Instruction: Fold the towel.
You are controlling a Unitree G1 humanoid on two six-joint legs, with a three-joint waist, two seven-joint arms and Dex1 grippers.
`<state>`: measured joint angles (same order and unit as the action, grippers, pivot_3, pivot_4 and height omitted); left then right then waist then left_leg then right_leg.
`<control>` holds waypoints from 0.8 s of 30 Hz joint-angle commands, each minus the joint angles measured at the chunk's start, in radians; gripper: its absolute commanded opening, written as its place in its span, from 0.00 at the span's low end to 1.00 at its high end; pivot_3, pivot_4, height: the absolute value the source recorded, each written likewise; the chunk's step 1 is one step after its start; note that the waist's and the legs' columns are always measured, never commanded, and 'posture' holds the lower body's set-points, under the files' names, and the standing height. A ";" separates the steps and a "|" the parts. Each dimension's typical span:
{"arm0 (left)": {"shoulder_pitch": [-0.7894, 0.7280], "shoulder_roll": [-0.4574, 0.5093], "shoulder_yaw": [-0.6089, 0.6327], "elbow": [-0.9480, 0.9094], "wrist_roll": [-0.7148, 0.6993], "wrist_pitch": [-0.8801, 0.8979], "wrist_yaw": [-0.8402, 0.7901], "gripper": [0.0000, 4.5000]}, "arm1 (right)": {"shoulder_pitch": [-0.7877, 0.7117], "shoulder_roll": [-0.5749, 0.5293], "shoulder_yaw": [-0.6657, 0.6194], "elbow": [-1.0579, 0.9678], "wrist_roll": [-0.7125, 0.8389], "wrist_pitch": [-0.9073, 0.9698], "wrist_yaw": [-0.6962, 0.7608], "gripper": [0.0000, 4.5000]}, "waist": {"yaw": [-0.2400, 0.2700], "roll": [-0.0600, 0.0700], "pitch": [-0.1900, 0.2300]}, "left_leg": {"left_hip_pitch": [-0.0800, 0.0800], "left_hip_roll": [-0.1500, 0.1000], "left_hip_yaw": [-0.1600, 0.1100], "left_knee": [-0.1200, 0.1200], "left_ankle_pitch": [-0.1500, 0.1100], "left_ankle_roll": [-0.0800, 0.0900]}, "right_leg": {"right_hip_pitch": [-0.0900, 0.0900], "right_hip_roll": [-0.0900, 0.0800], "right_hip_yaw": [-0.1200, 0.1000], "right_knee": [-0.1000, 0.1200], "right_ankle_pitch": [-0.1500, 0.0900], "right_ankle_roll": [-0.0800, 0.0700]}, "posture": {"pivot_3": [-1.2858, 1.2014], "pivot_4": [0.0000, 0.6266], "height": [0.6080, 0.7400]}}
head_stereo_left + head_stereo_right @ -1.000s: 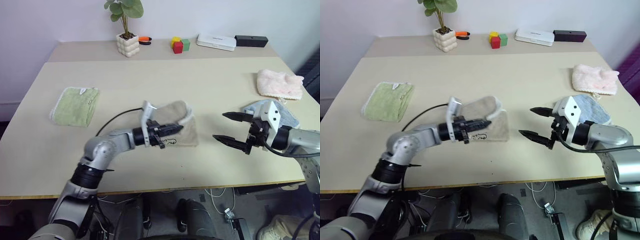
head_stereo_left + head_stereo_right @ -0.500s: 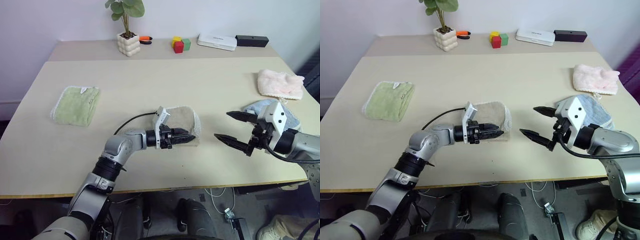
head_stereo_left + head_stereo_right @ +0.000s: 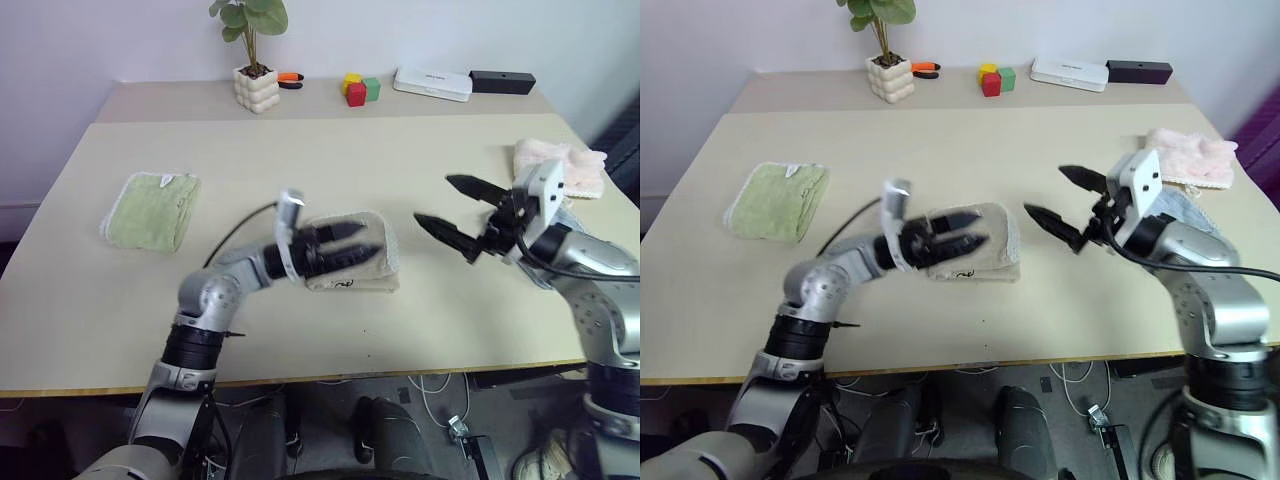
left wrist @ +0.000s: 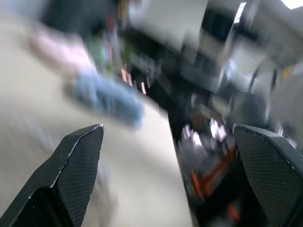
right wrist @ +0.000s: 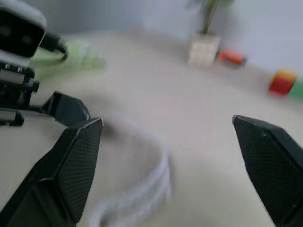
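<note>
Towel [image 3: 365, 262] folded, scalloped edge showing.

A pale beige table [image 3: 330, 150] carries everything here. The folded tan towel [image 3: 362, 262] lies near its middle, a small green cloth [image 3: 150, 211] well off to the left. At the right edge sit a pink cloth [image 3: 580, 160] and a light-blue cloth [image 3: 1195, 215]. Along the back stand a potted plant [image 3: 254, 82], coloured blocks [image 3: 361, 89], a white box [image 3: 432, 84] and a black box [image 3: 502, 81].
</note>
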<state>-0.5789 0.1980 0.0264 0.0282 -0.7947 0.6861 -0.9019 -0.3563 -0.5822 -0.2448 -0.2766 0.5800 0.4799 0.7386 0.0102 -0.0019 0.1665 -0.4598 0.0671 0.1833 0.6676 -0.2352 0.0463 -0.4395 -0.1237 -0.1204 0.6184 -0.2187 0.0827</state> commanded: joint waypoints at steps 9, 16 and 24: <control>-0.022 -0.135 0.218 0.090 0.017 -0.197 0.296 0.00 | -0.084 0.350 0.174 -0.035 -0.096 -0.008 -0.370 0.11 | 0.000 0.000 0.000 | 0.000 -0.002 0.000 0.000 0.003 -0.004 | 0.001 0.002 0.000 0.000 0.002 0.004 | 0.52 0.24 1.00; -0.003 -0.223 0.101 0.165 0.200 -0.278 0.421 0.00 | -0.129 0.431 0.270 0.107 -0.227 0.031 -0.495 0.01 | -0.002 0.000 0.000 | 0.000 -0.002 0.001 0.000 0.003 -0.004 | 0.001 0.002 0.000 0.000 0.002 0.004 | 0.52 0.24 1.00; 0.005 -0.226 0.044 0.260 0.341 -0.290 0.525 0.00 | -0.048 0.451 0.298 0.256 -0.337 -0.040 -0.534 0.01 | -0.020 0.000 0.000 | 0.000 -0.001 0.001 -0.001 0.003 -0.005 | 0.001 0.004 0.000 0.001 0.002 0.004 | 0.52 0.24 1.00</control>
<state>-0.5723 -0.0317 0.0873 0.2939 -0.4837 0.4217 -0.3877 -0.4219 -0.1305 0.0538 -0.0265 0.2687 0.4698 0.2107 -0.0100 -0.0017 0.1662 -0.4600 0.0656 0.1849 0.6670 -0.2319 0.0413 -0.4389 -0.1201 -0.1202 0.6191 -0.2168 0.0868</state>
